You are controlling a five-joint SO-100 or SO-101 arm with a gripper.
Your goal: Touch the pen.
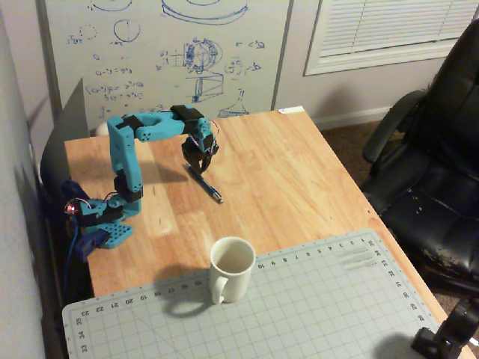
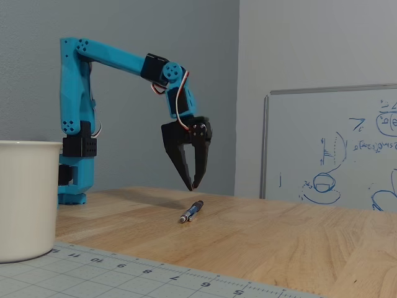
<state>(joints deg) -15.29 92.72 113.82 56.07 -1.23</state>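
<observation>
The dark pen (image 1: 208,186) lies flat on the wooden table (image 1: 299,172), slanting from the gripper toward the mug in a fixed view. In the low fixed view the pen (image 2: 191,212) points its lighter tip toward the camera. My blue arm reaches over it, and the black gripper (image 1: 199,166) points down. In the low fixed view the gripper (image 2: 193,185) hangs a little above the pen's far end, apart from it. Its fingertips meet and hold nothing.
A white mug (image 1: 230,268) stands on the near grey cutting mat (image 1: 322,299); it also fills the left edge of the low fixed view (image 2: 25,198). A whiteboard (image 1: 165,52) leans behind the table. A black office chair (image 1: 434,164) stands at the right.
</observation>
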